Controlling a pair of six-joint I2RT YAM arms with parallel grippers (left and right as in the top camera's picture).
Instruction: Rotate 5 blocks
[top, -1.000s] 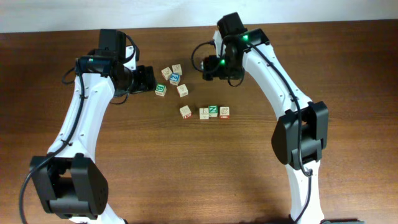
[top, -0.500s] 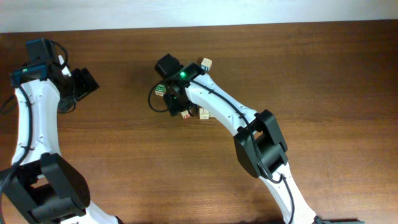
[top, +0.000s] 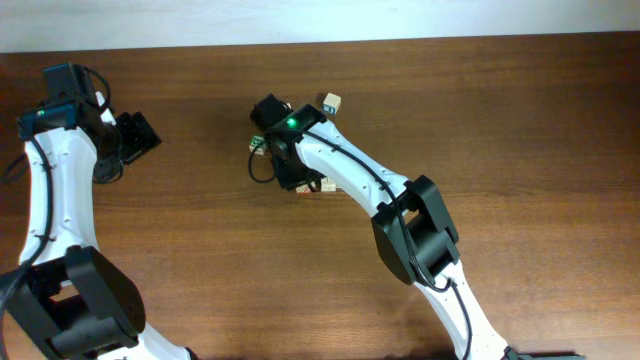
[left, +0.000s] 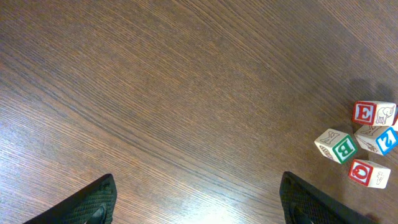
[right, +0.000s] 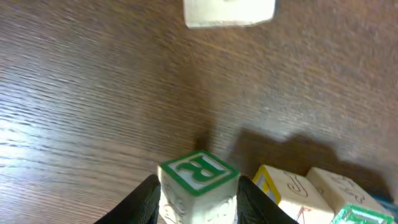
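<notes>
right claw (right: 198, 198) straddles the green block (right: 199, 173); cannot tell if it pinches yet. left claw (left: 196, 199) spread. next: pinch firmly, turn it.

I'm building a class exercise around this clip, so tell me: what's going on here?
The robot is working on a cluster of lettered blocks on a wooden table. Its right hand is down among them, with its fingers on either side of a green-bordered block. Whether it is actually gripping the block is unclear. The left hand hangs open over bare wood off to the side, touching nothing.
</notes>
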